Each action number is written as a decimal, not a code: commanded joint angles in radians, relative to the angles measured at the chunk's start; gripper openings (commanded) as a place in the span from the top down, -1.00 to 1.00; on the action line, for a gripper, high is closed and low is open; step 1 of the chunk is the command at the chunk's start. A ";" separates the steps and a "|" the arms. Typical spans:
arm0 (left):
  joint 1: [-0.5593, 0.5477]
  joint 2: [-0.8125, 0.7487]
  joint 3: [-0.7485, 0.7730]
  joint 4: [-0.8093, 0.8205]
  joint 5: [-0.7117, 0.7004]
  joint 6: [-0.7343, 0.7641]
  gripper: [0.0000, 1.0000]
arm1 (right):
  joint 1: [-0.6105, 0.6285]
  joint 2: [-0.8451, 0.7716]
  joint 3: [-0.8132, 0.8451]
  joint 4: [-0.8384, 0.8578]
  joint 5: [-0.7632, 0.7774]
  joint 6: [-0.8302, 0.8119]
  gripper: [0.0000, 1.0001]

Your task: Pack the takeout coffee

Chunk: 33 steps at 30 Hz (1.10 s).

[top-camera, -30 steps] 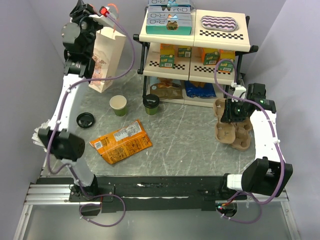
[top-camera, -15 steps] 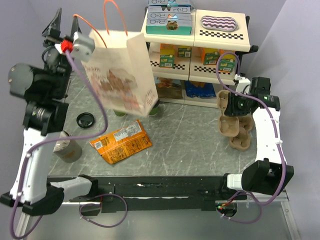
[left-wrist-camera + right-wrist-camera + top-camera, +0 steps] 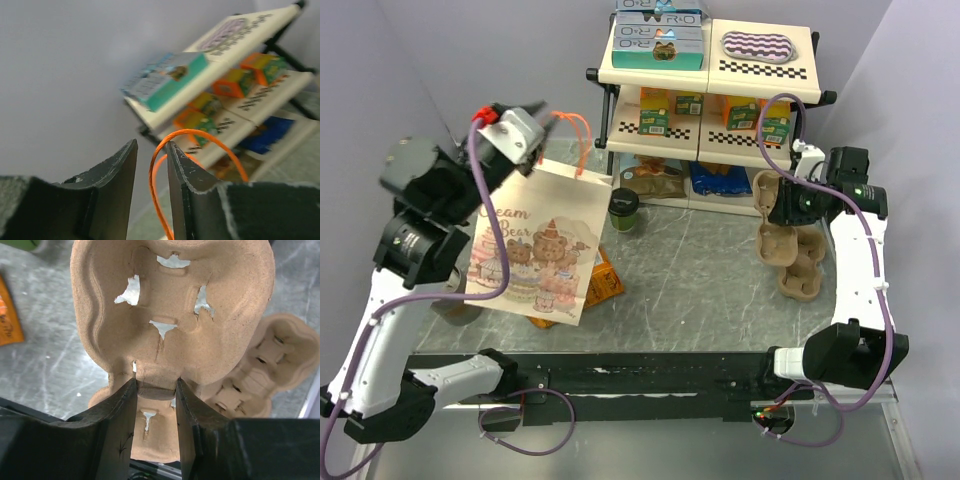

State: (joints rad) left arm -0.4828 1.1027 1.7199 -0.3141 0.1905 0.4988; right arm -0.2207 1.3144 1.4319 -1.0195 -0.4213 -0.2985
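Nearer the front edge now than half a second back, the paper bag (image 3: 535, 250) has swung down to hang printed face up over the left half of the worktop (image 3: 700, 290). It covers most of the orange snack packet (image 3: 606, 282). The right arm has drawn its load slightly toward the far edge.

The left gripper (image 3: 151, 149) has its fingers nearly together on the bag's orange cord handle (image 3: 190, 132), and the bag dangles from that hold. The right gripper (image 3: 156, 385) is clamped on the rim of a pulp cup carrier (image 3: 170, 315), tilted up off a second carrier (image 3: 270, 370) lying by the right edge.

The takeout coffee (image 3: 624, 207) stands near the middle of the far edge, just in front of the shelf rack's (image 3: 765, 70) bottom tier. It is upright, so its long axis is vertical, and it sits just beyond the bag's upper right corner. It lies between the two arms, probably nearer the left gripper, though both grippers are occupied.

It is a small dark green paper cup with a black lid, far smaller than the bag. It looks light and easy to tip.
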 commanded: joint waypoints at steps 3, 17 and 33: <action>-0.095 -0.007 -0.078 -0.028 0.075 -0.163 0.27 | -0.005 0.009 0.070 0.009 -0.083 0.044 1.00; -0.214 0.043 -0.443 0.389 0.072 -0.317 0.29 | -0.006 -0.027 0.028 0.039 -0.008 0.036 1.00; -0.149 0.032 -0.218 0.115 0.035 -0.155 -0.50 | -0.006 -0.081 -0.033 0.027 -0.088 0.050 1.00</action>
State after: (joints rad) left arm -0.6884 1.1397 1.4307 -0.1440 0.2207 0.2584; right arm -0.2214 1.2858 1.4254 -1.0069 -0.4519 -0.2687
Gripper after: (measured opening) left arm 0.727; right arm 0.404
